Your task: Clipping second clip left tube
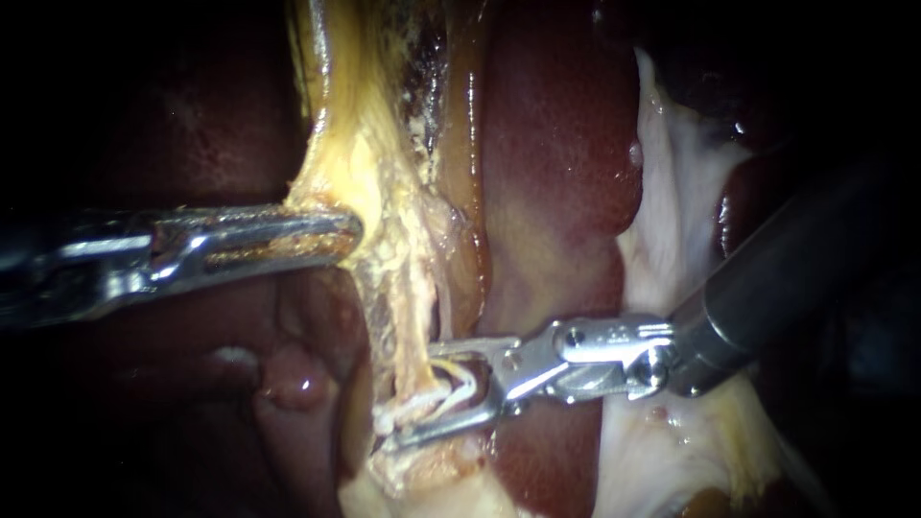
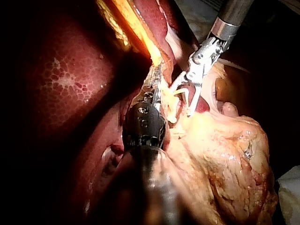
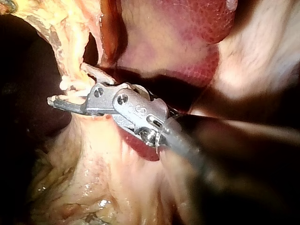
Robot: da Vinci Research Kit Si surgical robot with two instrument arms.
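A thin yellowish tube [image 1: 408, 317] runs down from a band of yellow fatty tissue [image 1: 355, 144]. My right instrument [image 1: 414, 395] comes in from the right. Its jaws stand open astride the tube's lower end, with a white clip [image 1: 459, 382] lying between them. The left wrist view shows the same open V of my right instrument [image 2: 182, 103] and the clip [image 2: 180, 93]. In the right wrist view its jaws [image 3: 70, 86] straddle the tube [image 3: 70, 56]. My left instrument [image 1: 347, 233] comes in from the left, shut on the yellow tissue's edge, higher up than the right jaws.
Dark red liver [image 1: 556, 173] lies behind the tube, and pale whitish tissue [image 1: 672, 211] lies behind my right instrument's shaft. A small pink lump [image 1: 293, 379] sits below my left instrument. Bulky yellow fat [image 2: 225, 154] lies beside the left shaft.
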